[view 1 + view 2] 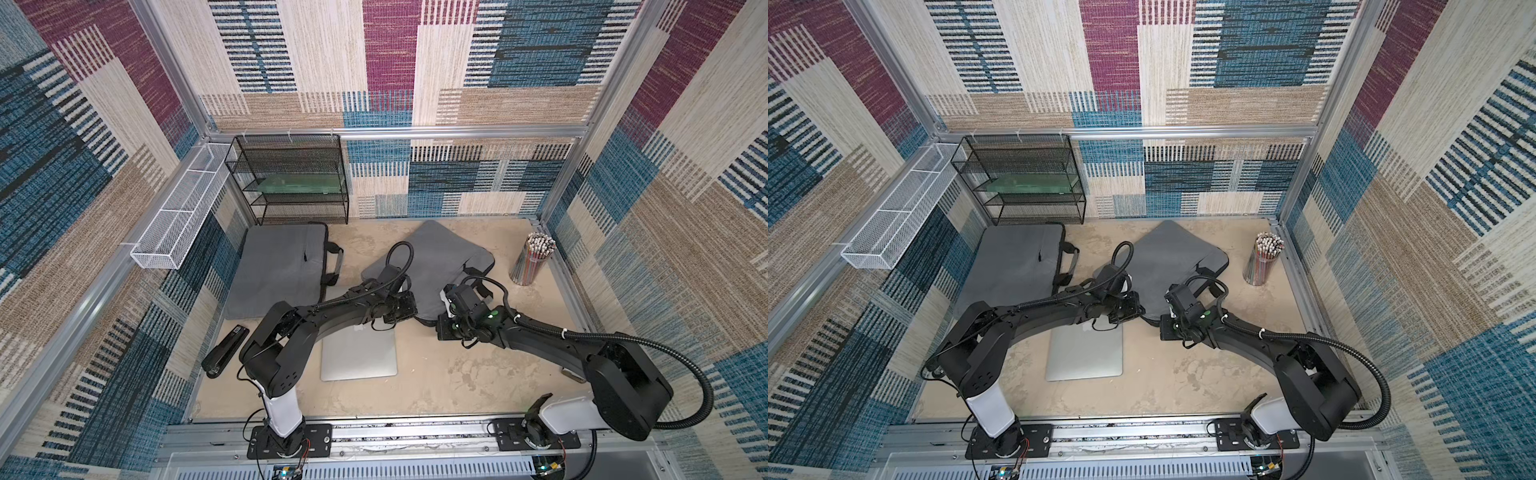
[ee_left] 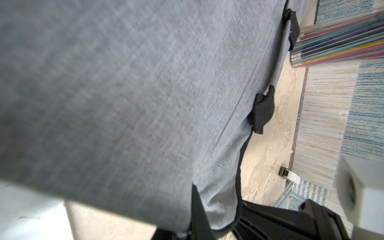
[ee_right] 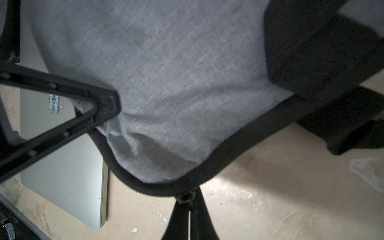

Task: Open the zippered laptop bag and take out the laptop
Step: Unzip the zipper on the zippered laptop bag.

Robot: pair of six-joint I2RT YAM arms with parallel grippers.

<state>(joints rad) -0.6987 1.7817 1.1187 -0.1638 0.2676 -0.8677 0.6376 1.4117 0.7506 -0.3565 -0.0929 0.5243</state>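
Silver slab laptop [image 1: 359, 353] lies on tan table [image 1: 457, 374], far edge under limp grey fabric bag [image 1: 440, 266]. Likely rigid, slick: grip an edge. Left gripper [image 3: 108, 104] pinches bag cloth, right gripper [image 3: 188, 204] clamps black zipper pull [image 3: 185, 197].

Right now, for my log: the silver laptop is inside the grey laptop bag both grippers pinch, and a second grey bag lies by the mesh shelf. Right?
No: both top views show the silver laptop lying on the table, outside the grey laptop bag. The left gripper and right gripper pinch it, and the second grey bag lies by the mesh shelf.
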